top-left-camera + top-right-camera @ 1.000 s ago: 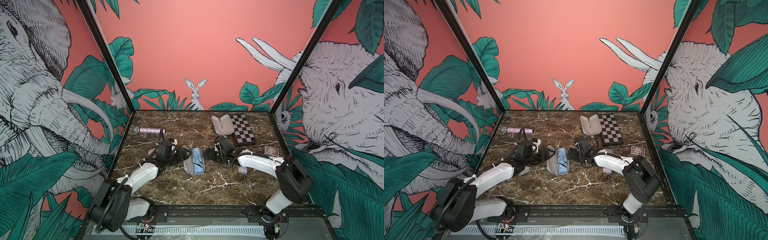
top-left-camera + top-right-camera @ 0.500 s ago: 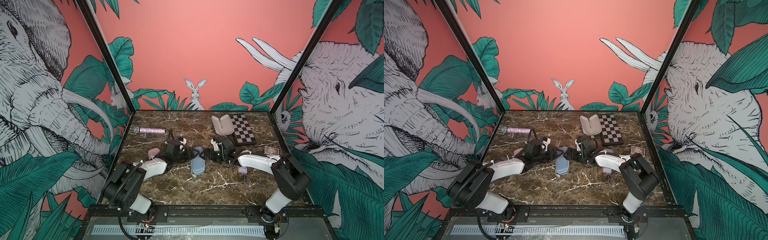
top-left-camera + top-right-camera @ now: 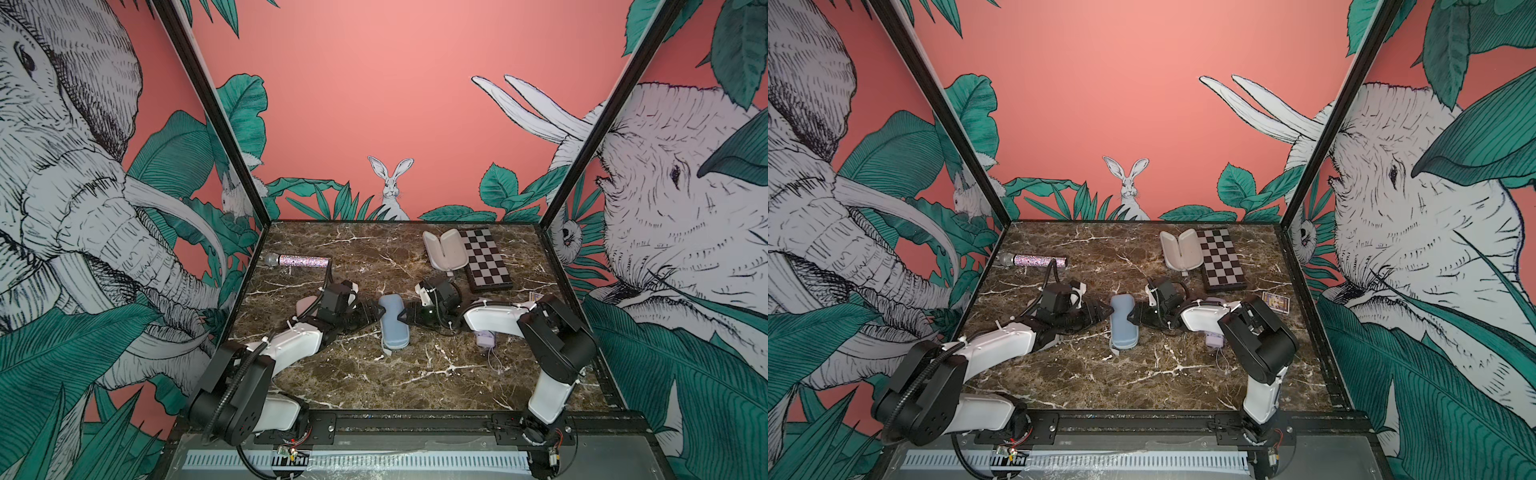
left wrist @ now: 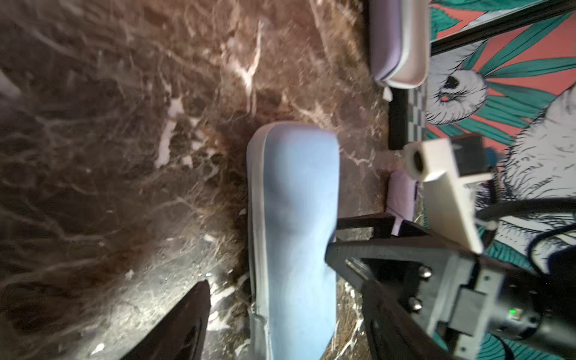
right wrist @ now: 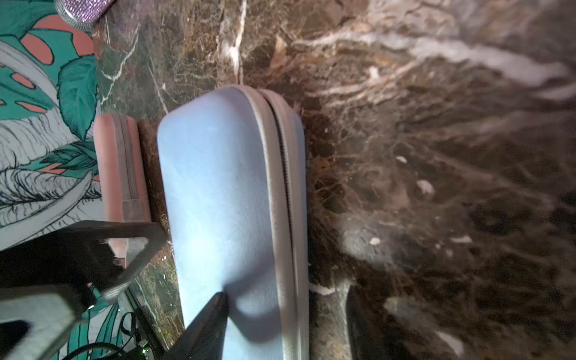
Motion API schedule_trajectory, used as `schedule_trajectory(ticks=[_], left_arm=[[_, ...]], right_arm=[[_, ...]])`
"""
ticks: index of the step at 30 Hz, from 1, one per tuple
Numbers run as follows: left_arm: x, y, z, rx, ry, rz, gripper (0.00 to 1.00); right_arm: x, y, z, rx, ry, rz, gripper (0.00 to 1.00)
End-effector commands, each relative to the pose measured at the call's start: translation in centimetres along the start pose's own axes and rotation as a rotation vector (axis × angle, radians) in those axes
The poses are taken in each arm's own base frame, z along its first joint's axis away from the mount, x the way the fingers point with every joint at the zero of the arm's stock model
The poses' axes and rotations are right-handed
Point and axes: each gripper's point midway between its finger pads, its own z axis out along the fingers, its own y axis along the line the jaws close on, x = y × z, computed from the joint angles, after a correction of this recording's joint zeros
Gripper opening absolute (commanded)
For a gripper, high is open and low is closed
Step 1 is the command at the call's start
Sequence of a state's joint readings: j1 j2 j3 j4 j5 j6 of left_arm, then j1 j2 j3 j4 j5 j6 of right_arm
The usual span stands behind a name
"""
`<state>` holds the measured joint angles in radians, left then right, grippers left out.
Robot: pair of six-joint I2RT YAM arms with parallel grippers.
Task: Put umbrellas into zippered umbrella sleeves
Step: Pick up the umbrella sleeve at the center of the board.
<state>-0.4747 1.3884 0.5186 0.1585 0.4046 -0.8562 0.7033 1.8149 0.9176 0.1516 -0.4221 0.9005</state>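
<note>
We note blue sleeve [image 3: 394,328] closed on worktop [image 3: 415,374], between left hand [image 3: 371,314] and right hand [image 3: 409,316]; both hands' jaws apart.

Three cases are lying on the table [image 3: 415,374]: a blue case [image 3: 394,328] that is closed, a pink case [image 3: 306,305] mostly hiding behind an arm, and one open case [image 3: 444,249] showing its pale inside. Only one umbrella [image 3: 485,338], a lilac one, is showing, and one sparkly microphone [image 3: 303,261], one checkered board [image 3: 486,259] and one little card box [image 3: 1276,300] are sitting there too. Two robot arms are reaching in, the left arm [image 3: 297,343] and the right arm [image 3: 494,318].
</note>
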Motion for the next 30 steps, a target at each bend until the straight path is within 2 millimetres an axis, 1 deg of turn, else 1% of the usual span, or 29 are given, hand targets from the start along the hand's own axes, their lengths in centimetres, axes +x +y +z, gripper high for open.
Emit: schedule_trajectory(ticks=[1,4,6,7,9,11,13,15,18,22,27,29,30], left_arm=[[3.2,2.0,0.6,-0.066,0.074,-0.021,0.79],[4.8,2.0,1.0,-0.046,0.078,-0.049,0.81],[5.3,2.0,1.8,-0.028,0.056,-0.070,0.82],[5.3,1.7,2.2,-0.007,0.043,-0.086,0.82],[4.8,0.7,3.0,0.060,0.015,-0.119,0.82],[3.9,-0.7,3.3,0.142,-0.021,-0.157,0.80],[2.9,-2.3,3.0,0.216,-0.060,-0.178,0.78],[2.1,-3.1,2.5,0.233,-0.090,-0.174,0.76],[1.2,-4.2,1.8,0.230,-0.119,-0.132,0.70],[0.5,-4.8,1.0,0.214,-0.145,-0.078,0.61],[0.6,-6.5,1.3,0.305,-0.133,-0.087,0.60],[0.6,-7.1,1.2,0.358,-0.136,-0.108,0.63],[0.7,-7.4,1.2,0.374,-0.137,-0.113,0.66]], right_arm=[[2.3,-3.0,1.4,0.063,0.058,0.114,0.54],[2.7,-4.0,1.5,0.078,0.030,0.220,0.46],[3.0,-4.5,1.8,0.057,0.005,0.292,0.40],[3.1,-4.3,2.0,0.028,-0.008,0.326,0.38],[2.9,-3.1,2.1,-0.055,-0.035,0.378,0.36],[2.5,-1.4,1.9,-0.141,-0.059,0.418,0.35],[2.2,0.2,1.3,-0.200,-0.077,0.438,0.34],[2.0,1.2,0.6,-0.232,-0.086,0.442,0.34],[2.1,1.7,-0.1,-0.248,-0.087,0.452,0.34],[2.4,2.0,-0.4,-0.265,-0.077,0.451,0.35],[2.1,2.8,0.0,-0.348,-0.079,0.511,0.34],[1.8,2.7,-0.2,-0.377,-0.104,0.544,0.34],[1.6,2.7,-0.3,-0.391,-0.113,0.556,0.34]])
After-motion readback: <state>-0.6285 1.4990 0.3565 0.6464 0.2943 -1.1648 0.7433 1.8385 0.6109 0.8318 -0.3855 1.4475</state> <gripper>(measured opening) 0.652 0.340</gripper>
